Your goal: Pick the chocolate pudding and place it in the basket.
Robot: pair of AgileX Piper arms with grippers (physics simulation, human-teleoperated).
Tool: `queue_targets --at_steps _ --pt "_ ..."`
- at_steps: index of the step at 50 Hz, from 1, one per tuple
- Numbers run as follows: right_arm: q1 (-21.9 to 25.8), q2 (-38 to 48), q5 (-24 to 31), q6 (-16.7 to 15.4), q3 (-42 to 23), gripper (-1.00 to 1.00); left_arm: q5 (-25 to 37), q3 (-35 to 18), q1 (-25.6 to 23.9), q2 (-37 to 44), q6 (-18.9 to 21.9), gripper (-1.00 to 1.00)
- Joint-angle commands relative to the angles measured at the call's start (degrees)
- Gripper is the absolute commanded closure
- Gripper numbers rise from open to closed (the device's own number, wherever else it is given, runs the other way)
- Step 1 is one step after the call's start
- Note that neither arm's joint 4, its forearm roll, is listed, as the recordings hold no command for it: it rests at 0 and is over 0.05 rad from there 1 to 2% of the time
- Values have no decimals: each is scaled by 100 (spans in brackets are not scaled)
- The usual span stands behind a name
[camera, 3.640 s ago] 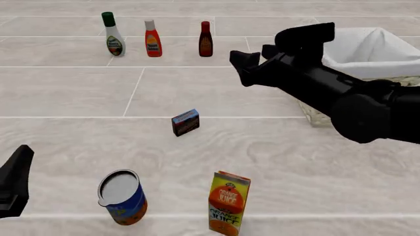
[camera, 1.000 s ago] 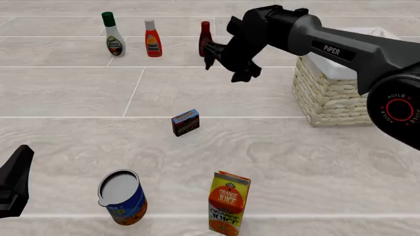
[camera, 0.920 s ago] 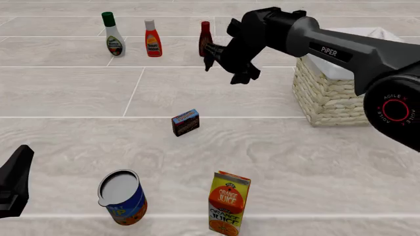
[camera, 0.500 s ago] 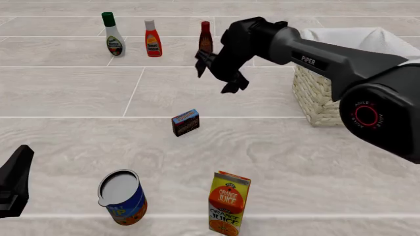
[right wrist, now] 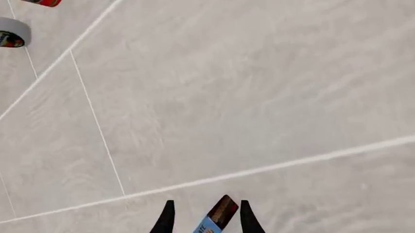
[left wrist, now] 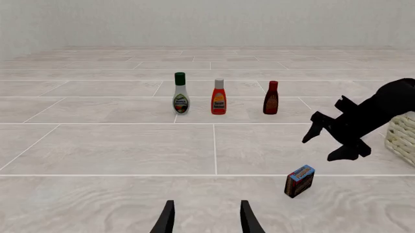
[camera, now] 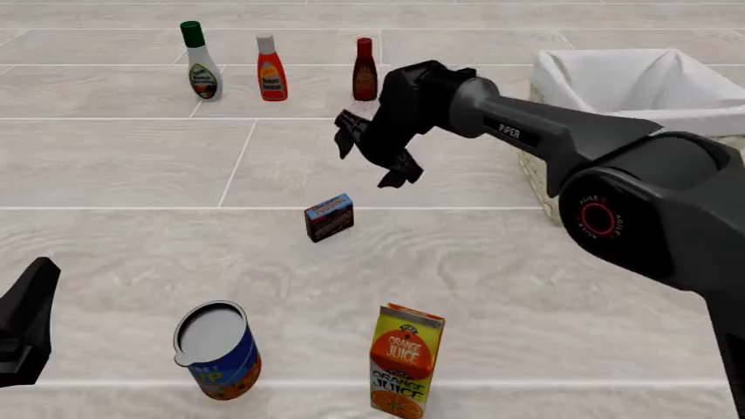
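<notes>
The chocolate pudding (camera: 330,216), a small dark brown carton with a blue top edge, stands on the tiled table near the middle. It also shows in the left wrist view (left wrist: 299,180) and in the right wrist view (right wrist: 218,217), seen between the finger tips. My right gripper (camera: 369,160) is open and empty, in the air just behind and to the right of the pudding, apart from it. The basket (camera: 652,83), wicker with a white lining, stands at the far right, partly behind the right arm. My left gripper (left wrist: 207,221) is open and empty at the near left (camera: 26,319).
Along the back stand a white bottle with a green cap (camera: 201,61), an orange-red bottle (camera: 271,68) and a dark brown sauce bottle (camera: 365,70). Near the front edge stand a blue can (camera: 216,349) and a tall orange juice carton (camera: 406,360).
My right arm has swung left and down from beside the basket towards the pudding, gripper open throughout. The pudding and the left arm have not moved.
</notes>
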Motion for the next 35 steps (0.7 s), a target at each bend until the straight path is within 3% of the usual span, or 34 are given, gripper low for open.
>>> queue_targets --at_steps 1,35 --pt "125 198 -85 210 -10 -100 0 0 0 0 0 -100" --pt "492 220 -585 626 604 -100 0 0 0 0 0 -100"
